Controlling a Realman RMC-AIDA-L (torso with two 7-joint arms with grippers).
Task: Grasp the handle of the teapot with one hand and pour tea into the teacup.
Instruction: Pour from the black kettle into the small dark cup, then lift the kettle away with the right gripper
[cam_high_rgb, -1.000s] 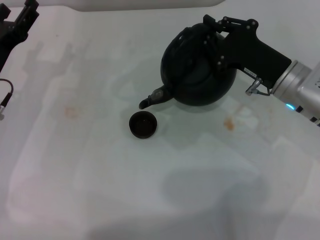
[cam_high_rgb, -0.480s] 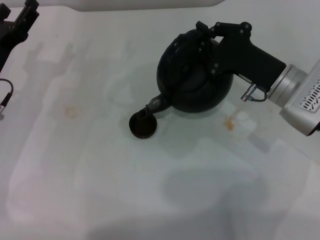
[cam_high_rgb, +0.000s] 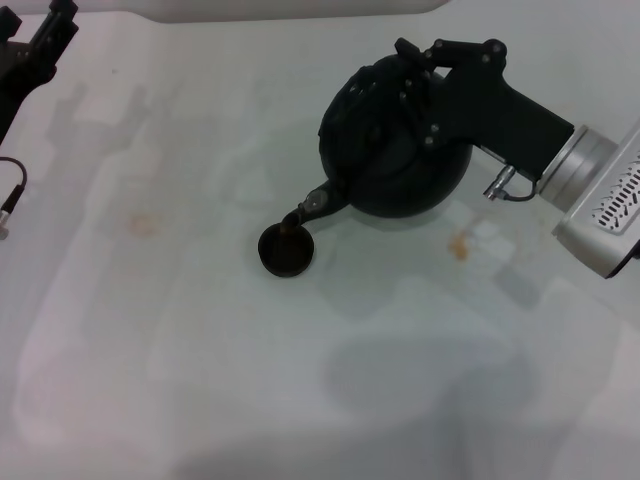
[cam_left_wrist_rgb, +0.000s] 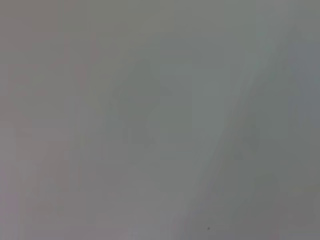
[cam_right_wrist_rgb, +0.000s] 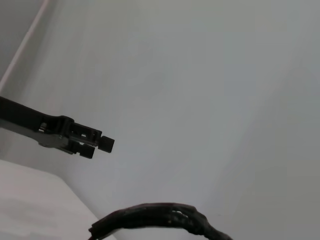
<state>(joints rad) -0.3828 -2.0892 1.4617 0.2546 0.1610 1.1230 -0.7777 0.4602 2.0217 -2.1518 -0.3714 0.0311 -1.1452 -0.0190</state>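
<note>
The matte-black teapot (cam_high_rgb: 395, 150) hangs tilted above the table in the head view, at the back right. My right gripper (cam_high_rgb: 420, 75) is shut on its arched handle (cam_right_wrist_rgb: 155, 215), which shows as a dark textured arc in the right wrist view. The spout (cam_high_rgb: 312, 206) points down and to the left, with its tip right over the rim of the small black teacup (cam_high_rgb: 285, 251). The cup stands on the table just in front of the pot. A stream of tea cannot be made out. My left gripper (cam_high_rgb: 35, 45) is parked at the far back left.
The white table (cam_high_rgb: 200, 380) carries an orange-brown stain (cam_high_rgb: 459, 246) under the pot's right side and a fainter stain (cam_high_rgb: 143, 224) at the left. The right wrist view shows the left gripper (cam_right_wrist_rgb: 85, 140) farther off. A pale raised edge (cam_high_rgb: 290, 8) runs along the back.
The teapot has tipped forward and its spout has come down from beside the teacup to right over its rim. The right arm has shifted slightly. The left arm has not moved.
</note>
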